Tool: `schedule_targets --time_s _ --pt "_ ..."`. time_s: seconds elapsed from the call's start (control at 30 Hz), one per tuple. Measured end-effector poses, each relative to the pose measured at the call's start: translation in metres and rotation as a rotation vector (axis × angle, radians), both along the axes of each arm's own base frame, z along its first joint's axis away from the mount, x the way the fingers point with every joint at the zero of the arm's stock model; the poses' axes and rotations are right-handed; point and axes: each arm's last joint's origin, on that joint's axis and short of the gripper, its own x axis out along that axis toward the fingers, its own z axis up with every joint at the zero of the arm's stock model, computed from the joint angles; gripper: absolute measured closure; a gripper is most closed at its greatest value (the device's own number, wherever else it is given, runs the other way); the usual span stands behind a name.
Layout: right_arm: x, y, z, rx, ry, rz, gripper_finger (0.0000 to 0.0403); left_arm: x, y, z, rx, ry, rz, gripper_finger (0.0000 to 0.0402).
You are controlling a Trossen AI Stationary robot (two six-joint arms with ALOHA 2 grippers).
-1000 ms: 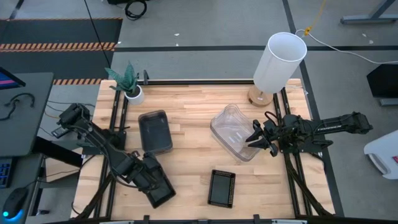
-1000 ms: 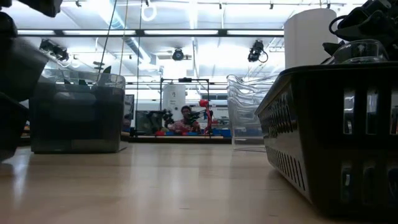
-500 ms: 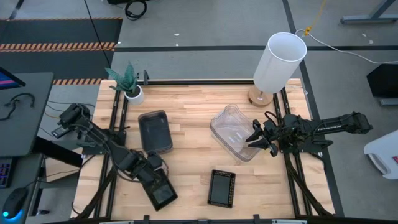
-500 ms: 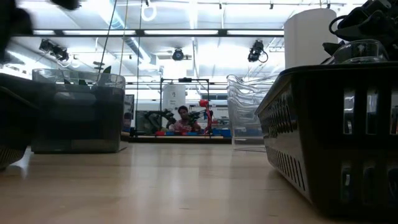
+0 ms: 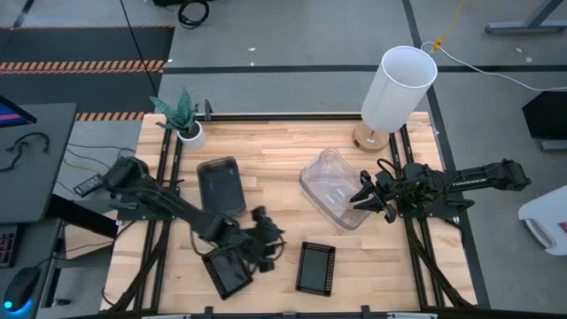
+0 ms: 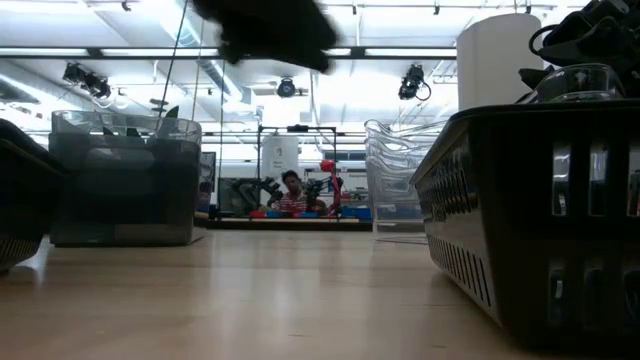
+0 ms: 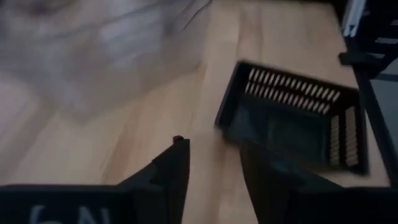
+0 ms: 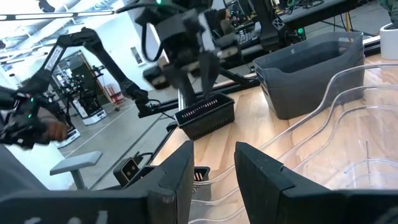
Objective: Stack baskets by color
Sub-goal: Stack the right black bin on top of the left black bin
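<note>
Two black mesh baskets lie flat on the table near its front edge, one at front left (image 5: 228, 270) and one at front centre (image 5: 315, 268) (image 7: 292, 118). My left gripper (image 5: 270, 243) (image 7: 214, 168) hovers open between them, above the table, with nothing between its fingers. A smoky grey basket (image 5: 221, 187) stands behind the left one. A nest of clear baskets (image 5: 335, 188) stands at centre right. My right gripper (image 5: 361, 198) (image 8: 214, 171) waits open just beside the clear nest's right rim.
A tall white cylinder (image 5: 398, 89) stands at the back right and a small potted plant (image 5: 183, 118) at the back left. Bare wood lies between the grey basket and the clear nest. The room beyond the table holds other robot rigs and a person (image 6: 292, 190).
My left gripper has opened and let go of the front-left black basket, which now lies flat on the table. The gripper has then swung toward the table's right, tipping up from pointing steeply down, and hangs between the two black baskets.
</note>
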Motion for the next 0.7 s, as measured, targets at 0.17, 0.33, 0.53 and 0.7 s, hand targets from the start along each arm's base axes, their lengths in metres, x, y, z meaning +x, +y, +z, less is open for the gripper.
schedule_targets --time_s 0.17,0.33,0.53,0.7 --pt "0.000 0.000 0.000 0.000 0.000 0.000 0.0281 0.034 0.001 -0.028 0.062 -0.097 -0.059 0.0259" --pt "0.000 0.000 0.000 0.000 0.000 0.000 0.0281 0.058 0.013 -0.048 -0.010 -0.121 -0.112 0.0260" --pt "0.000 0.000 0.001 0.000 -0.006 0.000 0.0281 0.095 0.021 -0.052 -0.015 -0.124 -0.192 0.0260" --pt "0.000 0.000 0.001 0.000 -0.006 0.000 0.0281 0.118 0.024 -0.053 0.016 -0.056 -0.296 0.0260"
